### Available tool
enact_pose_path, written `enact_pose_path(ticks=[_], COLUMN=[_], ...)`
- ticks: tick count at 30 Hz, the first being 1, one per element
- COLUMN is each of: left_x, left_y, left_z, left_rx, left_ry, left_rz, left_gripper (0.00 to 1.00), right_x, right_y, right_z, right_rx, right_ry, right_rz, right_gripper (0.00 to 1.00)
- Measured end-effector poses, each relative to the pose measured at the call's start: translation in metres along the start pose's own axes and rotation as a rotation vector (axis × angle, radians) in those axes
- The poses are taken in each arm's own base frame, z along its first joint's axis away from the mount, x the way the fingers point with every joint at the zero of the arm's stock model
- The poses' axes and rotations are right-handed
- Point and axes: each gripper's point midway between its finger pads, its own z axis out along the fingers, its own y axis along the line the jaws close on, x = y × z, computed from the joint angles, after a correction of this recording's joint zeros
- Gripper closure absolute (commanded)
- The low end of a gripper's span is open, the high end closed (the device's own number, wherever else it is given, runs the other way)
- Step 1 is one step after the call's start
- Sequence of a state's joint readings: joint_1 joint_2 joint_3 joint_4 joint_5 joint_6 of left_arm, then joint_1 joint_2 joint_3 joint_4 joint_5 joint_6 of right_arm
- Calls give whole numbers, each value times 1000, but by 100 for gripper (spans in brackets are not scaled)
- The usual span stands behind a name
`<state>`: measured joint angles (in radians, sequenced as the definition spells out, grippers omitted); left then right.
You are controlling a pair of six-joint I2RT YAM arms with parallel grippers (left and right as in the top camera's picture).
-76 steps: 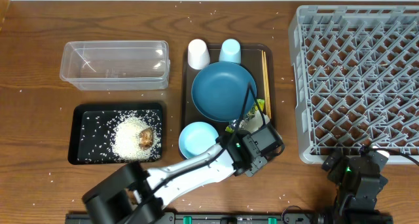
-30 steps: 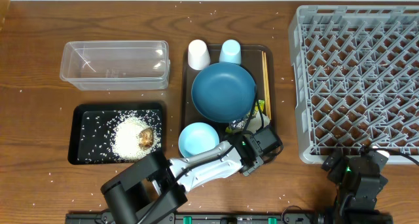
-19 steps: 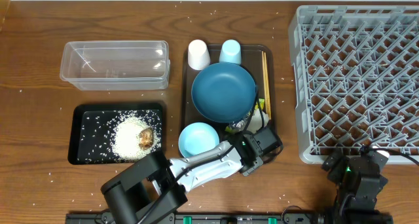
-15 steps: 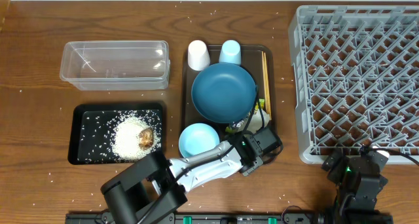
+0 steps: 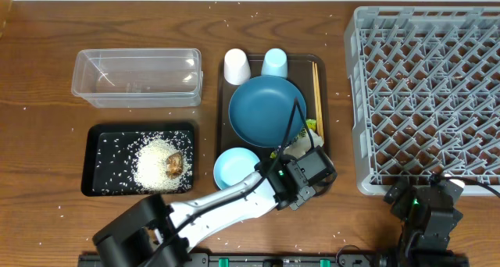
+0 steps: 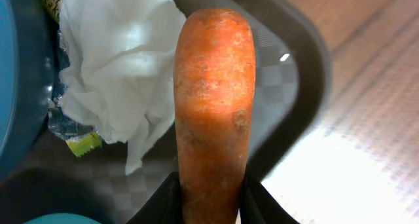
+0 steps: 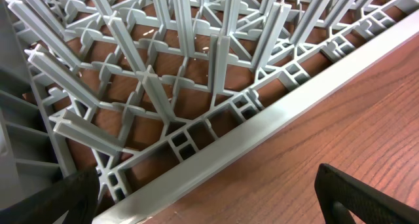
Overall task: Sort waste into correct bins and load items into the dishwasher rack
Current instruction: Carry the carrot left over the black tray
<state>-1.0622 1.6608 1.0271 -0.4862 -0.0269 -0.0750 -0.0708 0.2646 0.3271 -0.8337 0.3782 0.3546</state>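
The left gripper was closed narrowly on the near end of the orange carrot, with one dark finger on each side. The carrot pointed away from the wrist camera, above the near right corner of the brown serving tray. In that corner lay the crumpled white napkin, with the small green-yellow packet at its edge. On the same tray the dark-blue plate filled the middle and the bowl sat at the near left corner. The white cup and light-blue cup stood at the far edge, and the chopsticks lay along the right edge. Towards the tabletop's left edge, the clear tub stood beyond the black tray, which carried rice and the brown food lump. The right gripper stood wide open, holding nothing, by the near edge of the grey rack
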Motion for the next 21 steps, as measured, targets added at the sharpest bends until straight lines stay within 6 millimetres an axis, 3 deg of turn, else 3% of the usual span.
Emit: enact_pose_path(ticks=[7, 12, 13, 16, 21], left_x=[-8, -23, -26, -33, -25], left_y=[-9, -6, -3, 22, 91], left_z=[-20, -51, -59, -85, -116], left_rx=[60, 79, 79, 59, -27], left_ry=[-48, -144, -168, -236, -296], left_rz=[-24, -69, -90, -201, -448], left_gripper=[75, 76, 81, 81, 81], right_x=[0, 0, 0, 0, 0], right_y=[0, 0, 0, 0, 0], right_z=[0, 0, 0, 0, 0], right_rx=[0, 0, 0, 0, 0], right_ry=[0, 0, 0, 0, 0], right_rz=[0, 0, 0, 0, 0], right_gripper=[1, 1, 1, 1, 1])
